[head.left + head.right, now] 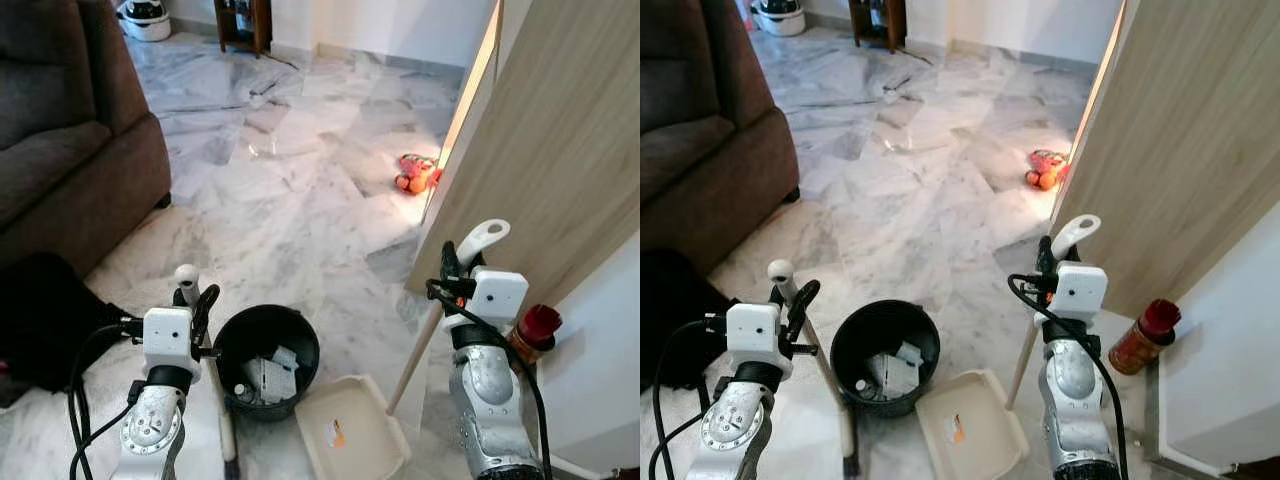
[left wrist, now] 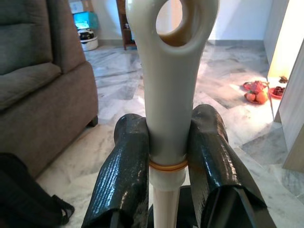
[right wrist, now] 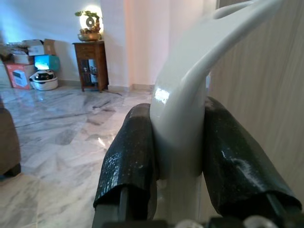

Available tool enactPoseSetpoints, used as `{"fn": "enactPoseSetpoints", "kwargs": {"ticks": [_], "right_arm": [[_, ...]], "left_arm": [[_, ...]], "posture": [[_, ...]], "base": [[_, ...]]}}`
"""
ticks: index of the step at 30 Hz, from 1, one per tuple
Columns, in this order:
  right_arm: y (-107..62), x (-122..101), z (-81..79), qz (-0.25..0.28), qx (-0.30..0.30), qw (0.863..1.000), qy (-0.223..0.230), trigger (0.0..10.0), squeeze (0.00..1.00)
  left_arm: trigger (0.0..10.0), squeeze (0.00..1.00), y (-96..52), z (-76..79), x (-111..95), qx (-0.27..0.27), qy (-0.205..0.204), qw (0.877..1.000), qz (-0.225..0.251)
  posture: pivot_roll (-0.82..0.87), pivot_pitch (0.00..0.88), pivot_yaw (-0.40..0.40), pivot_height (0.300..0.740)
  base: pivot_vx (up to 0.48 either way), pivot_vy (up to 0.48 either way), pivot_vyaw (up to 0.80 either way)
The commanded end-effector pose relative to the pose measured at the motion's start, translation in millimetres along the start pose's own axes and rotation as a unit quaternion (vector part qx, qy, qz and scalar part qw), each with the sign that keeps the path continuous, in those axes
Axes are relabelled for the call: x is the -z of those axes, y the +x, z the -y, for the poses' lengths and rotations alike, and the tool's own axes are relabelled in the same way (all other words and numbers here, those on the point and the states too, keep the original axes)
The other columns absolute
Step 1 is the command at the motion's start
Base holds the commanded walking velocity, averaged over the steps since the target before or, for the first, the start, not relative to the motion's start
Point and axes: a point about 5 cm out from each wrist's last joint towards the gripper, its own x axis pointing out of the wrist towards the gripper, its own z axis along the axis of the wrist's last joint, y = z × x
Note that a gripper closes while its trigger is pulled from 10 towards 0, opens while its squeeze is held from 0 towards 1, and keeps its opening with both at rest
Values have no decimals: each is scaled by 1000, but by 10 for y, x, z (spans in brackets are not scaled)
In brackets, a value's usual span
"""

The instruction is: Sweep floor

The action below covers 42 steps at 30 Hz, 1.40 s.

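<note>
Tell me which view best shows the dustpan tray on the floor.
The left eye view: the cream dustpan lies whole beside the black bin, its long handle rising into the right gripper. The right eye view crops its near edge slightly. The right wrist view catches the handle top clamped between the fingers.

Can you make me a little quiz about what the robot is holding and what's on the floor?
1. True or false: the left gripper is shut on the broom handle.
2. What lies in front of the black bin: A) a sock, B) the cream dustpan, C) a ball?
3. Fill in: the right gripper holds the ____ handle.

Key: 1 true; 2 B; 3 dustpan.
</note>
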Motion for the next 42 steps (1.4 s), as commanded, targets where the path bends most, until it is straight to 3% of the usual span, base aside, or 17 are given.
{"fn": "enactPoseSetpoints", "kwargs": {"ticks": [1,42], "right_arm": [[31,-51,-14,16,0,1000,7,10000,0],[56,-36,-38,14,-4,1000,12,10000,0]], "left_arm": [[10000,0,13,-19,-50,-4,4,1000,15],[10000,0,27,-9,-53,-6,1,1000,16]], "posture": [[97,57,-23,740],[86,64,-31,740]], "base": [[-247,0,0],[-248,0,0]]}}
